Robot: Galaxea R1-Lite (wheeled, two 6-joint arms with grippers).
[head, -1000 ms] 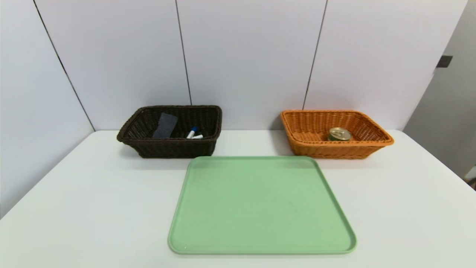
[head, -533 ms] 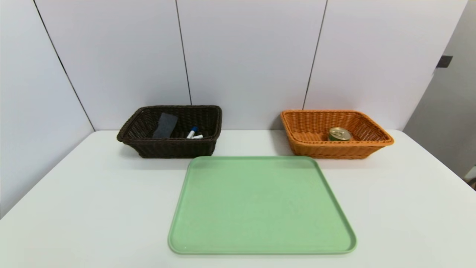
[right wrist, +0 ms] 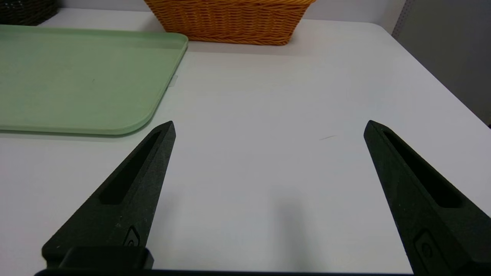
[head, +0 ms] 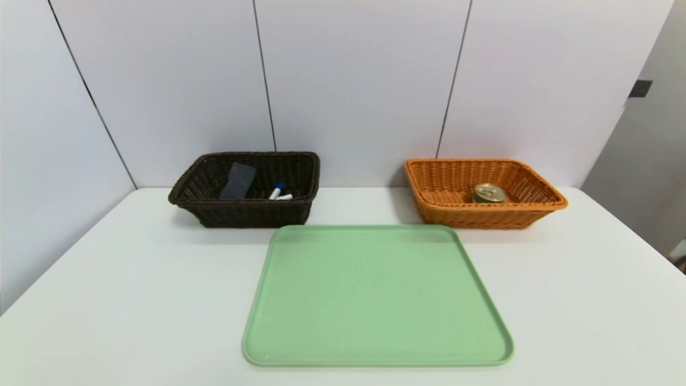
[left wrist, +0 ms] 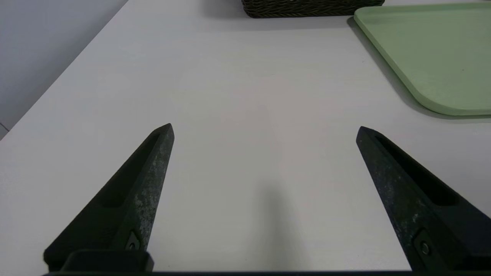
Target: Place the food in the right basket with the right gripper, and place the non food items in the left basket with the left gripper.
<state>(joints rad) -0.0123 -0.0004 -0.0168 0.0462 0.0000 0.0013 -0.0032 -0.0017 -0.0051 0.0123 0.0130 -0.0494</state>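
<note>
On the left, our left end effector (left wrist: 264, 128) hovers low over the bare white worktop (head: 134, 279), pointing level toward the far wall, its two black fingers (left wrist: 151, 165) spread wide with nothing between them. Ahead of it at the back sits the dark brown basket (head: 246, 212); inside lie the folded grey cloth (head: 238, 180), leaning up the far wall of the basket, the blue-capped white marker (head: 276, 191) and, just beside it, a second white marker (head: 285, 197) whose tip we cannot make out. In the middle the green tray (head: 375, 295) lies flat with nothing on it, just in front of both baskets. Farther right, the orange basket (head: 482, 214) holds the small tin can (head: 489, 193), upright, gold lid up, toward its right half. On the right, our right end effector (right wrist: 268, 124) mirrors the left: level, aimed forward over bare worktop beside the tray's corner, released and gripping nothing. Against the earlier head views, we see no change: baskets, tray and contents keep the same places, and neither arm enters that view.
</note>
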